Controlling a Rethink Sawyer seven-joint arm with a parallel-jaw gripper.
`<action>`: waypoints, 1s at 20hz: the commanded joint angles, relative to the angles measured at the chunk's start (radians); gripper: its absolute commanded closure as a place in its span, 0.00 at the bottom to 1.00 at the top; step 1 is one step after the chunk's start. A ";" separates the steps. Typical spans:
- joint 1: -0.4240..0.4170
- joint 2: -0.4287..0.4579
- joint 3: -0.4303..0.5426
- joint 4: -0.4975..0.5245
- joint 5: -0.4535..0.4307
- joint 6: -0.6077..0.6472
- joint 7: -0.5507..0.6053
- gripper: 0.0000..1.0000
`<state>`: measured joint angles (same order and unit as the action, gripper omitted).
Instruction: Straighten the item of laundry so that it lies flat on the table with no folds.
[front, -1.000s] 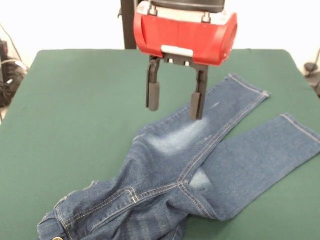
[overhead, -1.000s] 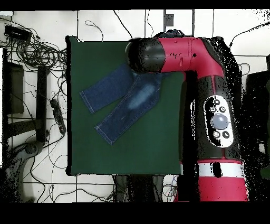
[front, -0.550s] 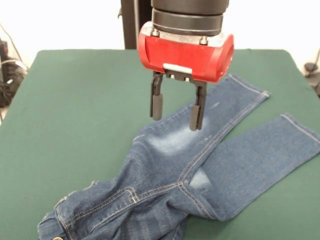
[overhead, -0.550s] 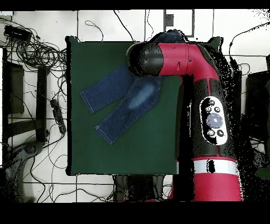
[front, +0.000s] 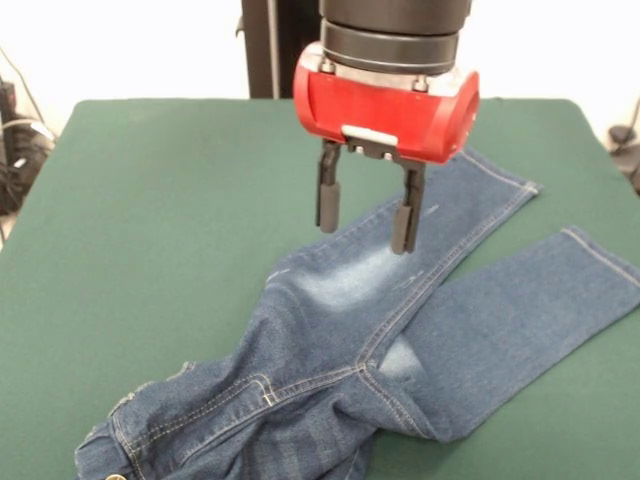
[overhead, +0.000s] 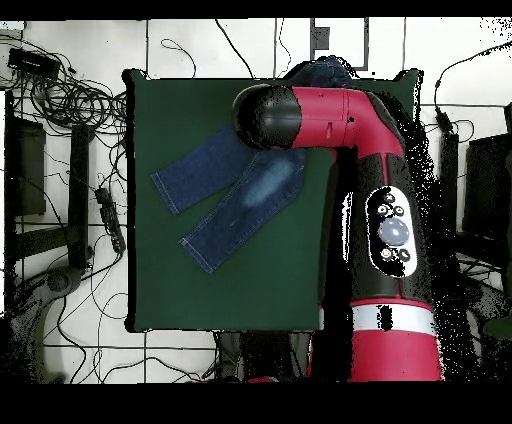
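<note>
The item of laundry (front: 400, 320) is a small pair of dark blue jeans with a pale faded patch on the thigh. Its two legs run out to the right in the front view, while the waist end is bunched and folded at the bottom left. In the overhead view the item of laundry (overhead: 215, 195) lies on the upper part of the table (overhead: 180, 290), partly under the arm. My gripper (front: 366, 218) hangs open high above the upper leg, with nothing between its fingers. The table (front: 150, 200) is covered in dark green cloth.
The red and black arm (overhead: 385, 200) reaches across the table's right side in the overhead view. Cables (overhead: 60, 90) and dark equipment (overhead: 25, 170) lie on the floor to the left of the table. Bare green cloth fills the table's lowest quarter there.
My gripper has shifted to the right in the front view and stays open above the jeans. The jeans have not moved.
</note>
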<state>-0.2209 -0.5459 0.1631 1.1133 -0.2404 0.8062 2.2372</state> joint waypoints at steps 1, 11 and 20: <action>0.064 0.087 -0.026 0.145 0.068 -0.035 0.260 0.00; 0.071 0.149 -0.044 0.145 0.100 -0.104 0.231 0.00; 0.085 0.174 -0.061 0.154 0.146 -0.146 0.227 0.00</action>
<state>-0.1897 -0.4172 0.0889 1.1170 -0.1468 0.6965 2.2372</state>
